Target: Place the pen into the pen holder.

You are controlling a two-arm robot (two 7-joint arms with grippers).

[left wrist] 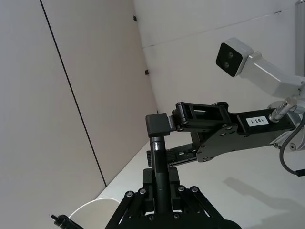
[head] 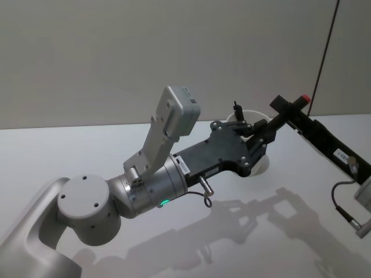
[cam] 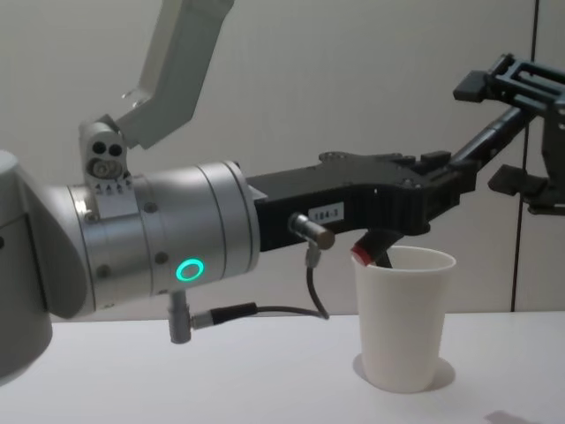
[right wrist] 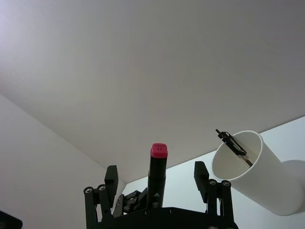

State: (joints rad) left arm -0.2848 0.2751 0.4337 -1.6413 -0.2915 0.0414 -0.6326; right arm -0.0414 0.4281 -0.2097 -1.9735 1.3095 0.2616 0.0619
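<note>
Silver left arm: reached forward over the table (cam: 221, 380). The left gripper (head: 261, 142) was closed narrow on the pen's lower barrel, just over the cup.
Cup (cam: 402, 327): white paper, upright on the table below the left gripper. A second pen (right wrist: 234, 145) leaned inside it against the rim, clip end sticking out.
Pen (left wrist: 159, 167): black barrel, red cap. It was off the table, slanting up and to the right from the left gripper, with the cap end passing between the right gripper's fingers. It was not yet in the cup.
Right gripper (right wrist: 156, 171): high on the right, fingers spread wide either side of the pen. The right wrist view showed a gap on both sides, so it held nothing.
Pen handling: judged light, stiff, smooth plastic. It would likely pivot or slide if pinched near one end.
Pen grip: best taken mid-barrel and off the cap, which could pull loose.
Cup risk: it looked light and easy to tip. The pen should go in end-first without pushing on the rim or the second pen.
</note>
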